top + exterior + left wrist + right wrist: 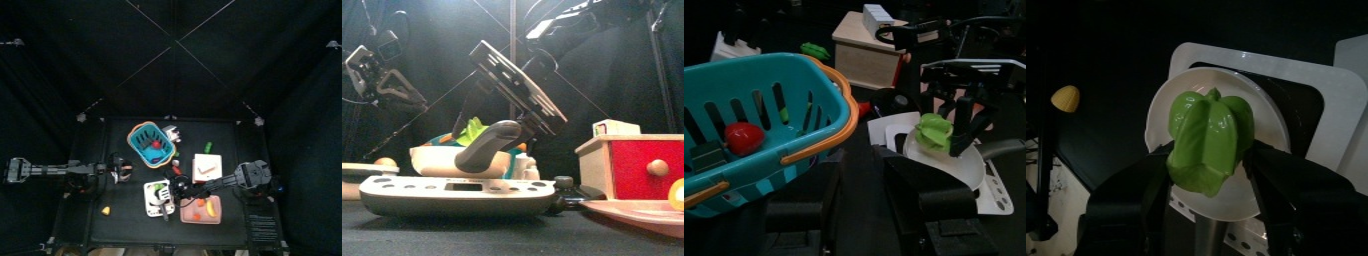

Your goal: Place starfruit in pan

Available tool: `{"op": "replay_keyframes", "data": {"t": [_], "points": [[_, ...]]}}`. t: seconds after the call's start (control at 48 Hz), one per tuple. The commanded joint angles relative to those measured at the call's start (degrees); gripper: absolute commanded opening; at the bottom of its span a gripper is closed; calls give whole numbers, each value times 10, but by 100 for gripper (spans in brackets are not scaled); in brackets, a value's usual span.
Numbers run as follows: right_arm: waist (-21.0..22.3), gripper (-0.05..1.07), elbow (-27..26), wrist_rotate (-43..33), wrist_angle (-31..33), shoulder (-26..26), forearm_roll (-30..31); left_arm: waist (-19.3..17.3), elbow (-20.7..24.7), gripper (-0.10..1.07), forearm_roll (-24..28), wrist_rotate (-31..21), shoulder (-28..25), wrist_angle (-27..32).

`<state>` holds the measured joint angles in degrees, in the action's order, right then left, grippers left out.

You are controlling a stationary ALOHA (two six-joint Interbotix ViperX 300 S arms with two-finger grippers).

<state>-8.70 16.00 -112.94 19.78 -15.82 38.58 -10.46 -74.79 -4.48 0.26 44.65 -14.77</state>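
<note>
The right claw (1213, 205) is gripping the green starfruit (1209, 140) between its jaws, long axis pointing away from the wrist, and hanging directly over the white pan (1267, 115), nearly touching.

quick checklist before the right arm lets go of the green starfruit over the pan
1. Ribbed green starfruit between the right gripper jaws: ok.
2. Starfruit over the round white pan: ok, pan shows directly behind it.
3. Pan empty: cannot tell, the fruit covers its middle.
4. Pan handle clear of the jaws: ok.
5. Left gripper resting away, beside the teal plastic basket: ok.
6. Basket clear of the drop spot: ok.
</note>
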Motion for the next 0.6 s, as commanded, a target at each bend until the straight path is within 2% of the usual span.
{"op": "replay_keyframes", "data": {"t": [0.0, 0.271, 0.583], "points": [[2, 83, -17, 0, -3, 15, -1, -1, 8, 71, 0, 1, -1, -3], [2, 97, -23, 2, -3, 16, -26, -2, 7, 71, 1, 1, -1, -3], [3, 97, -27, 1, 11, 24, -30, -2, 7, 71, 1, 1, -1, -3]]}}
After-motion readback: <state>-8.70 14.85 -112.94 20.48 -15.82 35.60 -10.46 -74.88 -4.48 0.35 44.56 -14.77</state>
